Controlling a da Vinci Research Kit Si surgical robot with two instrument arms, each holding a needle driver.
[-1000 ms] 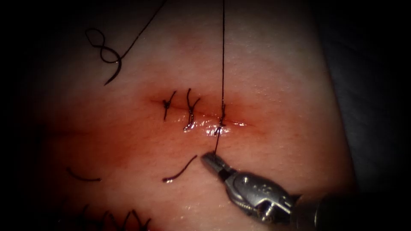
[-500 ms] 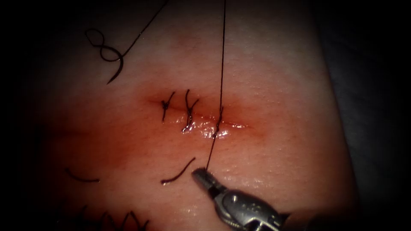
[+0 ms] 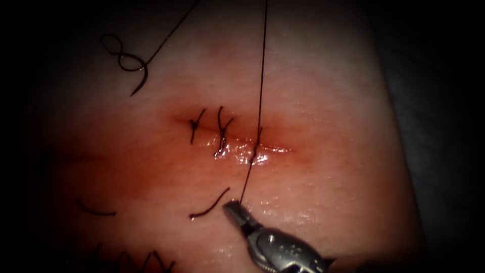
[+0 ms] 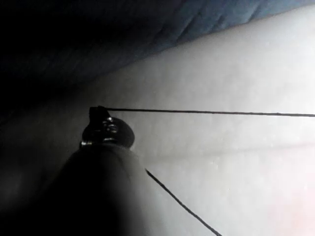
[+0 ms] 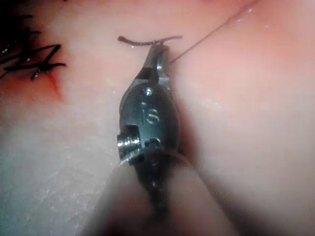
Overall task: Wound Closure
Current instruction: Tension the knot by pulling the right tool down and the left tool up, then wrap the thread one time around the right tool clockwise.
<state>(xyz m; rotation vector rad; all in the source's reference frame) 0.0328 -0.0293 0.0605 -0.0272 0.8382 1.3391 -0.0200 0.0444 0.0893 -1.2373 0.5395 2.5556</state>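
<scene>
Endoscope view, right pincer closed on thread, left pincer gripping it too — needle lying on tissue.

Tissue carries everything: pale pork surface, reddened around the horizontal cut. Red fluid glistens wet along the cut. Lying loose on the tissue: needle at upper left, well apart from the cut, its thread curled in loops beside it; a cut end of thread below the cut; another cut end further left.
</scene>
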